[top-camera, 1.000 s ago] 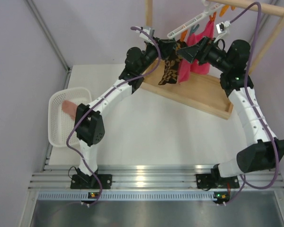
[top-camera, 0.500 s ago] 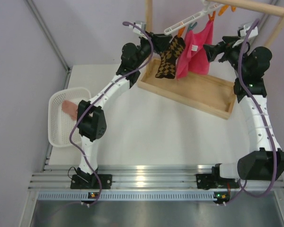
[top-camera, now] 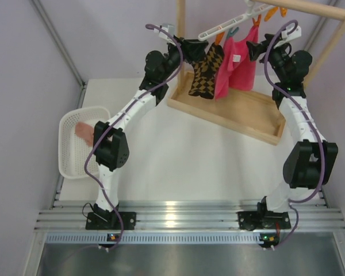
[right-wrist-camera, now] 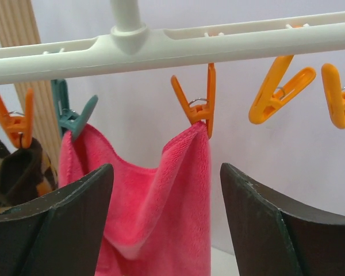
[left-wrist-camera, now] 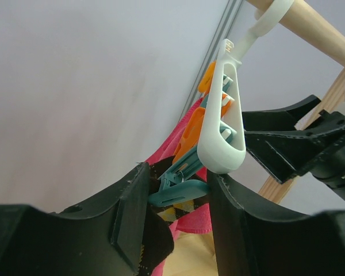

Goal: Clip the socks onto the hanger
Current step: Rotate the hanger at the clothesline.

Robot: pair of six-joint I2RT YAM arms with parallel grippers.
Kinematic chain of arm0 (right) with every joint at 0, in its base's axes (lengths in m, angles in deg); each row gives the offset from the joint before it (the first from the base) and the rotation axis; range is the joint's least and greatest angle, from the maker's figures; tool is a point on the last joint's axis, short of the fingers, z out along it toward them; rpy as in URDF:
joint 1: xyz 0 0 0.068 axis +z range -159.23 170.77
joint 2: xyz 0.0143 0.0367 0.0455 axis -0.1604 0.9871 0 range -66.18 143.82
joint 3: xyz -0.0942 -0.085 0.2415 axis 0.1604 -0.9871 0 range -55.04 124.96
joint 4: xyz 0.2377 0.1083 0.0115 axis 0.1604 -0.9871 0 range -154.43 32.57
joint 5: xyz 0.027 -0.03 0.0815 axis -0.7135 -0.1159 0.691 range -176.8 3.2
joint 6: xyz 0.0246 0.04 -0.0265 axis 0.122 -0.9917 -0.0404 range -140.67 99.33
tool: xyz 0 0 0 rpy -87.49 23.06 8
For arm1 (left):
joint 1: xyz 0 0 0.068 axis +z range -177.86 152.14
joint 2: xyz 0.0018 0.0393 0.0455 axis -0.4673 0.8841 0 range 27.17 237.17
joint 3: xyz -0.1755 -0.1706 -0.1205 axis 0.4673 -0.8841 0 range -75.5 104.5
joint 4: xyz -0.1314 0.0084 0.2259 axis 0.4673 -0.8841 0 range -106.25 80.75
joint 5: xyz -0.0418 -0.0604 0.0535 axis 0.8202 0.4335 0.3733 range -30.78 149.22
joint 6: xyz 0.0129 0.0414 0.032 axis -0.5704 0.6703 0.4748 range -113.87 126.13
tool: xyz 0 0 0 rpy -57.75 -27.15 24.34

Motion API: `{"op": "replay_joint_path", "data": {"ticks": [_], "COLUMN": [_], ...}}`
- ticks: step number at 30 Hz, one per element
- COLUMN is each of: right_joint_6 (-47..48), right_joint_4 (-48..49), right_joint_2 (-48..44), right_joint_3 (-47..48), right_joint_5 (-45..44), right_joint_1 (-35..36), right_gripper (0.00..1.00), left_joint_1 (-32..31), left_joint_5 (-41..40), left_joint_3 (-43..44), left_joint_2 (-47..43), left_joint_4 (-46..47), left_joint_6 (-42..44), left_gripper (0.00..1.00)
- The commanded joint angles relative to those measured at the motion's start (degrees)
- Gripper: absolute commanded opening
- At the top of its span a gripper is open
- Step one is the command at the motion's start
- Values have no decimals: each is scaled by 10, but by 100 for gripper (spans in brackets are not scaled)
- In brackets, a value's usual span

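**Sock up at 12 o'clock of the table; snag risk at the left fingers.**
Sock (top-camera: 206, 72) hangs under the 9 o'clock end of the hanger (top-camera: 227, 29), touching the pink cloth (top-camera: 237, 62). Left gripper (left-wrist-camera: 178, 198) has its fingers parted around a teal clip (left-wrist-camera: 175, 187) at the sock's top edge. Cannot tell if they press it. Right gripper (right-wrist-camera: 167, 221) is spread wide, empty, facing the cloth. Judgement: a skewed pull-out could hook the clip, free the sock or swing the hanger. Only one sock seen.
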Motion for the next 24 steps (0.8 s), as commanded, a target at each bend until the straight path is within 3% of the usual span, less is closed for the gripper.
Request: {"op": "replay_joint_path", "data": {"ticks": [1,6,10,15,17,21,24], "right_joint_6": [8,27,75,141,126,78,15], "right_joint_4": [65,-6,-154,-291,-263,-22,46], "right_joint_2": [21,-46,-166,-231,-241,-233,-156], "right_joint_3": [59,26,-2,-19,-40,-157,-119], "right_joint_5": [0,81,111,112,104,97,103], "right_joint_1": [-7,-10,-27,-62,-83,-94,-95], "right_gripper": [74,72,74,78,73,65,57], "left_joint_1": [13,14,15,14,14,14,15], "left_joint_5": [-12,-4,3,8,16,22,20], "left_joint_3": [34,39,39,40,35,34,36], "left_joint_2": [2,2,4,8,6,6,6], "left_joint_4": [57,52,52,48,54,57,59], "left_joint_6": [-8,-6,-11,-19,-21,-28,-25], "left_gripper": [50,50,51,52,52,50,49]}}
